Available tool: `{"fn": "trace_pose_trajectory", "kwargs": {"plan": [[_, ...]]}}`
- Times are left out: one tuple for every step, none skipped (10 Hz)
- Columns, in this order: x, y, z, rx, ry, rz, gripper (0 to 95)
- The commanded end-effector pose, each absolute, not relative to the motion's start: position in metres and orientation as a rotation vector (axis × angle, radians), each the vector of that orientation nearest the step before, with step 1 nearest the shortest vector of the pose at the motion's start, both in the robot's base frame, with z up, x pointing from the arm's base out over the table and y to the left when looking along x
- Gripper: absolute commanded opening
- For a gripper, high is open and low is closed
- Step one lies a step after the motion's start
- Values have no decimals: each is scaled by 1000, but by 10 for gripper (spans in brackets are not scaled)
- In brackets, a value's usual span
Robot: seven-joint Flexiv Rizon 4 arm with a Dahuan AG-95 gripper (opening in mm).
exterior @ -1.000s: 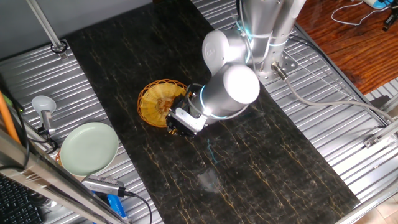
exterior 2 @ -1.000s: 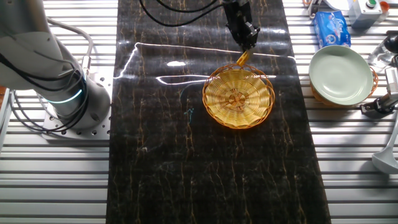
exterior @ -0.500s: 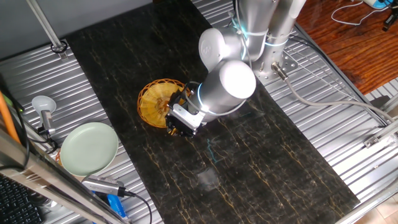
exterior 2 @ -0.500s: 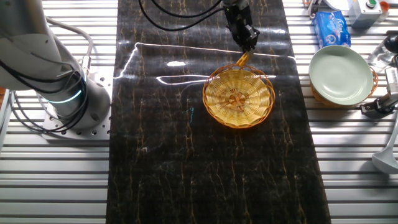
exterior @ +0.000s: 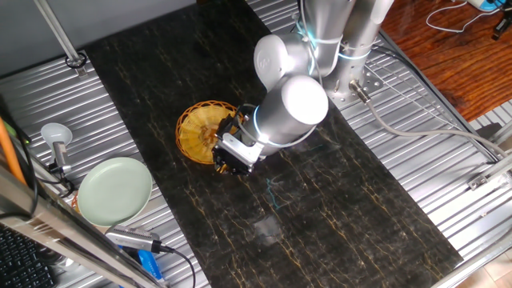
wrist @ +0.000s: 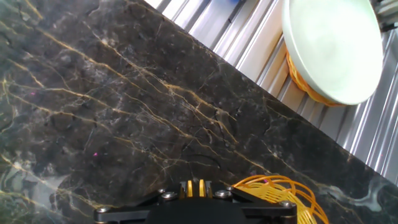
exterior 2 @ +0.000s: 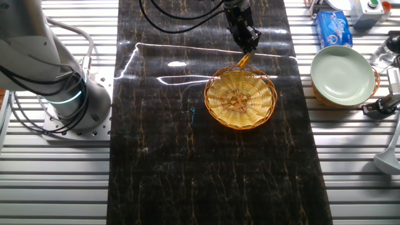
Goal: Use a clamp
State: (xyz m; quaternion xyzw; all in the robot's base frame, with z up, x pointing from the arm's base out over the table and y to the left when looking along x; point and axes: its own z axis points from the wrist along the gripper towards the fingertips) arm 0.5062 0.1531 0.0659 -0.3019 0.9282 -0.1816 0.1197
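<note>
At the far rim of the woven basket (exterior 2: 240,98), we see the gripper's nearly closed orange-yellow fingers (exterior 2: 244,60), whose lower ends touch or nearly touch the rim; we cannot tell which. The basket sits on the dark marble mat (exterior 2: 206,169). A pale green plate (exterior 2: 342,75) rests well apart on the slatted table (exterior 2: 356,162).

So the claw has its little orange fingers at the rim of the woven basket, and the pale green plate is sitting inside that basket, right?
Not quite. The claw does have its fingers at the woven basket rim, but the green plate sits apart on the metal slats, on a separate orange holder. The other fixed view shows this.
</note>
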Motion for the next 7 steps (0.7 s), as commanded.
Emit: {"fn": "trace_pose_trajectory", "kwargs": {"plan": [[506, 153, 67, -895, 2711, -534, 190], [506, 153, 67, -899, 2711, -534, 190], [506, 153, 67, -903, 2710, -533, 190], [506, 153, 67, -905, 2709, -534, 190], [506, 153, 67, -910, 2709, -534, 380], [506, 152, 67, -914, 2710, -533, 380], [505, 151, 68, -934, 2711, -534, 380]]}}
